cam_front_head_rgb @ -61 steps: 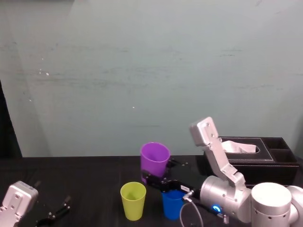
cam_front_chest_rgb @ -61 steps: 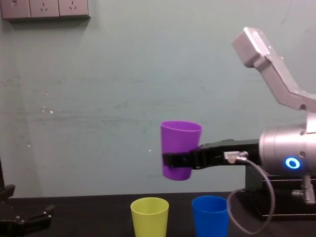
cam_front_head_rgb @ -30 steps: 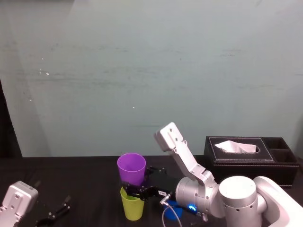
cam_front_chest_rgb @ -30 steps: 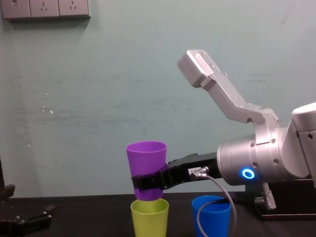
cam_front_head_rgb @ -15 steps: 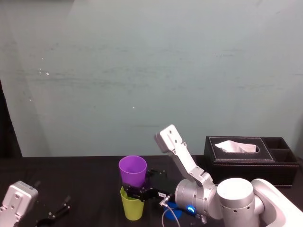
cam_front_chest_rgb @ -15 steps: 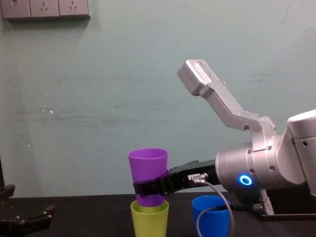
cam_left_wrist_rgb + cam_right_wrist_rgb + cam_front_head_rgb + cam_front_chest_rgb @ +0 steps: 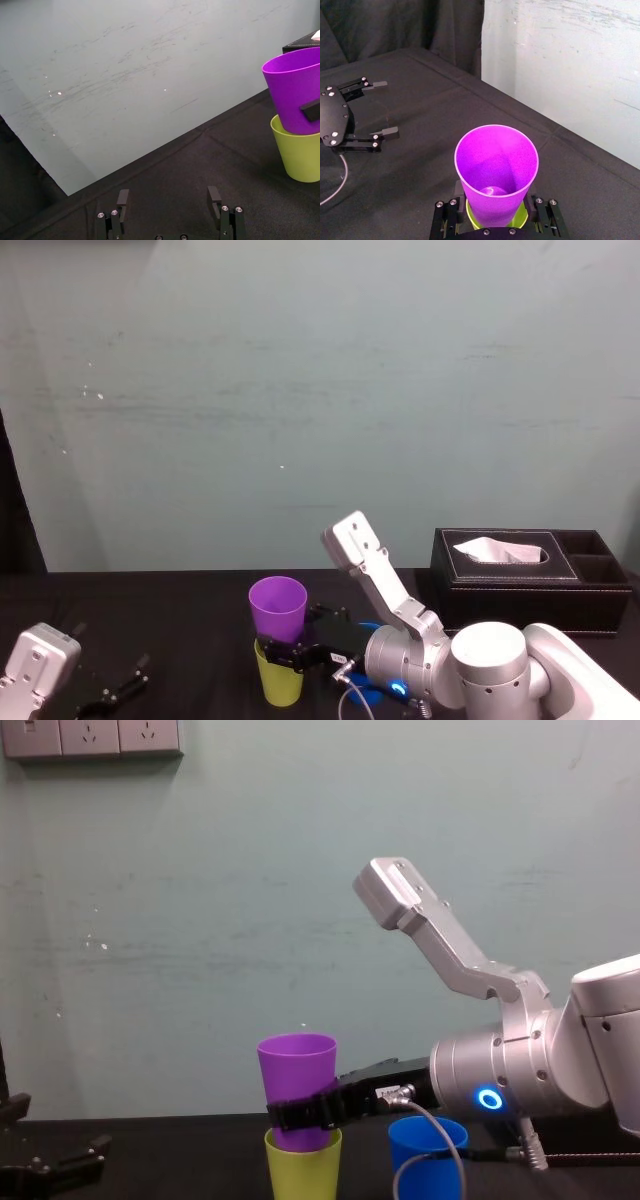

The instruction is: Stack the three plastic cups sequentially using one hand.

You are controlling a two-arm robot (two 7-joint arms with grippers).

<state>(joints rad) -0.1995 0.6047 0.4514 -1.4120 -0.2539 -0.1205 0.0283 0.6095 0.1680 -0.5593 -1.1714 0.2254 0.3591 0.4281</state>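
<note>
1. Head view: the right claw (image 7: 283, 652), black and two-fingered on its grey-white arm, has carried the smooth, tapered plastic purple cup (image 7: 277, 605) leftwards and lowered it. Its base now sits inside the mouth of the matching yellow-green cup (image 7: 277, 687), which stands on the black cloth-covered table (image 7: 180, 640). The boxy black tissue box (image 7: 530, 575) stands well apart on the right.
2. Left wrist view: the left claw (image 7: 168, 200) lies parked at the table's near left, its fingers spread around nothing. Beyond it the purple cup stands upright in the yellow-green one, with a black finger pressed against its wall.
3. Right wrist view: we look down into the glossy purple cup. The right claw pinches it from both sides low on its wall, and a thin yellow-green rim rings it just below.
4. Chest view: a second ago the purple base only met the yellow-green rim; now it has sunk deeper, though most of the purple wall rises clear.
   - We judge the first nesting all but done — the claw need only let go.
   - The bright blue cup (image 7: 428, 1148) stands just beside the pair on the right, unstacked, so one more placement remains.
   - Such thin, slick walls should slide together easily — yet could wedge if pushed askew.
</note>
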